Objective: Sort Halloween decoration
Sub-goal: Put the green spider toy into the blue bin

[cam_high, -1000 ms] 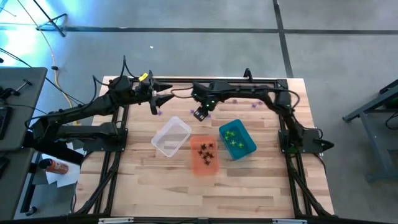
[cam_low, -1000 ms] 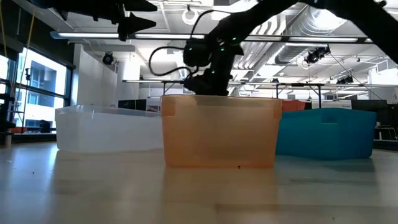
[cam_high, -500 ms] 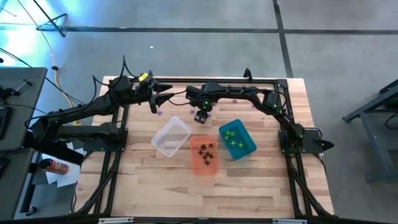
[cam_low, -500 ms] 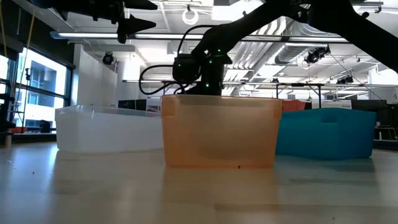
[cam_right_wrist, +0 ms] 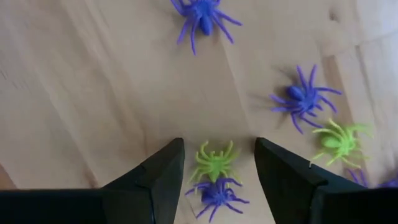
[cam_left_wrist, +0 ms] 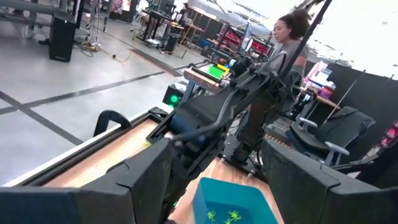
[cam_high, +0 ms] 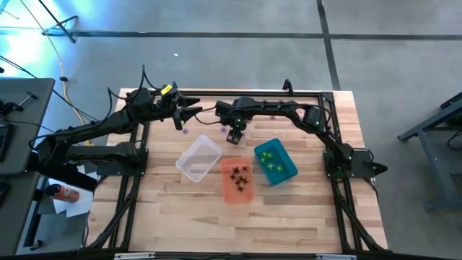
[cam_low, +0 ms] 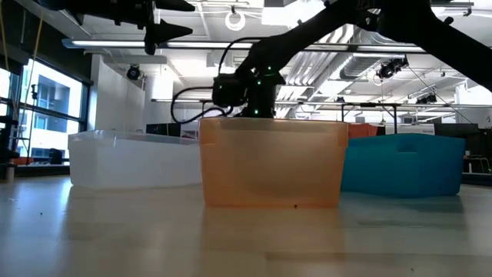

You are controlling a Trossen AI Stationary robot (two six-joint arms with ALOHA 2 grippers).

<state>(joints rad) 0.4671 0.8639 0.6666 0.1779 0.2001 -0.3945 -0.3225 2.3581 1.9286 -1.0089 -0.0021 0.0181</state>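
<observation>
The table [cam_high: 289,209] carried three bins in a row: the clear bin [cam_high: 198,159], which looked empty from above, the orange bin [cam_high: 237,180] with black spiders in it, and the teal bin [cam_high: 275,162] with green ones. The left arm waited up at the table's far edge, and the left gripper [cam_high: 189,113] stood released, holding nothing.

All the action was with the right gripper [cam_right_wrist: 217,163]. It hung low over the bare wood behind the bins, fingers spread and empty, straddling two spiders at once! A green spider [cam_right_wrist: 214,162] sat squarely in the gap, and a purple spider [cam_right_wrist: 216,193] lay touching it, just nearer the wrist. More strays lay close by: a second green spider [cam_right_wrist: 339,142], another purple spider [cam_right_wrist: 301,98] and a third purple spider [cam_right_wrist: 202,15].

And there was the danger. Closing here would likely have caught both colours together, so a purple one could have ridden along into the teal bin. The thin legs looked slippery too; a pinch on a leg tip could have flicked the spider away, or nudged its neighbours out of place.
</observation>
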